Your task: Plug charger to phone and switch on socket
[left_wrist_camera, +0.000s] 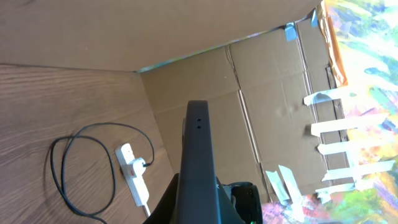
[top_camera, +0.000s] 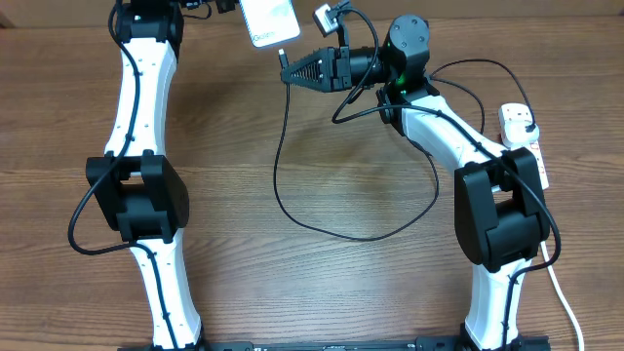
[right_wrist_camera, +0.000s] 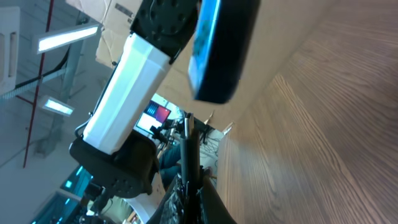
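Observation:
My left gripper [top_camera: 234, 8] is shut on the phone [top_camera: 269, 21] and holds it in the air at the back of the table, light screen up. In the left wrist view the phone [left_wrist_camera: 198, 155] shows edge-on between the fingers [left_wrist_camera: 199, 208]. My right gripper [top_camera: 291, 70] is shut on the charger's connector end [top_camera: 284, 60], just below and right of the phone's lower edge. In the right wrist view the connector [right_wrist_camera: 188, 140] points up at the phone [right_wrist_camera: 219, 50], a gap between them. The black cable [top_camera: 331, 229] loops over the table to the socket [top_camera: 531, 151] at the right.
The socket's thick white cord [top_camera: 561, 292] runs down the right edge. The strip [left_wrist_camera: 135, 180] and cable loop [left_wrist_camera: 62, 180] also show in the left wrist view, beside a cardboard wall [left_wrist_camera: 261, 93]. Both arm bases stand at the front.

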Robot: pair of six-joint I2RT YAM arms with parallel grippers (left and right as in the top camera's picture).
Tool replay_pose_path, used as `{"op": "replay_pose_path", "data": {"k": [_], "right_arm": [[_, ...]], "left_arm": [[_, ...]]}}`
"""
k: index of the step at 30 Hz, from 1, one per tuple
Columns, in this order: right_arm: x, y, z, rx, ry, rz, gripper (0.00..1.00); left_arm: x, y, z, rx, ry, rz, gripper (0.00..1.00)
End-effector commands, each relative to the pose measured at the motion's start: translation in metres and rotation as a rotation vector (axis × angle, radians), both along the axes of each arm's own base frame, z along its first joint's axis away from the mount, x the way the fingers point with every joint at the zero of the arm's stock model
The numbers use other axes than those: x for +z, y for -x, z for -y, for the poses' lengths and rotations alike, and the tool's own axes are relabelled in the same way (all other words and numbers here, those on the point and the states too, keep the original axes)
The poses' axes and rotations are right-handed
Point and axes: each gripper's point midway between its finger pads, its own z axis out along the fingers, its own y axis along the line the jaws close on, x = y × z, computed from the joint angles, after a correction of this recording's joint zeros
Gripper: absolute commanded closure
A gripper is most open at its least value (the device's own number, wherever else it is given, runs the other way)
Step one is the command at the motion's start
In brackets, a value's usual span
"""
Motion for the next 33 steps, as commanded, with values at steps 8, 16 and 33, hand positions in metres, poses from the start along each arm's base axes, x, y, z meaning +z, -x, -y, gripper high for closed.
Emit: {"op": "replay_pose_path", "data": {"k": [8, 16, 33], "right_arm": [[0.007, -0.005, 0.006, -0.019, -0.004, -0.025, 0.96], [0.007, -0.006, 0.006, -0.027, -0.007, -0.030, 0.96], [0.010, -0.008, 0.007, -0.039, -0.013, -0.031, 0.96]], "left_arm": [[0.007, 0.005, 0.003, -0.027, 0.003, 0.026, 0.96], [0.008, 0.011, 0.012, -0.064, -0.001, 0.052, 0.96], [0.008, 0.014, 0.019, -0.078, -0.002, 0.059, 0.96]]}}
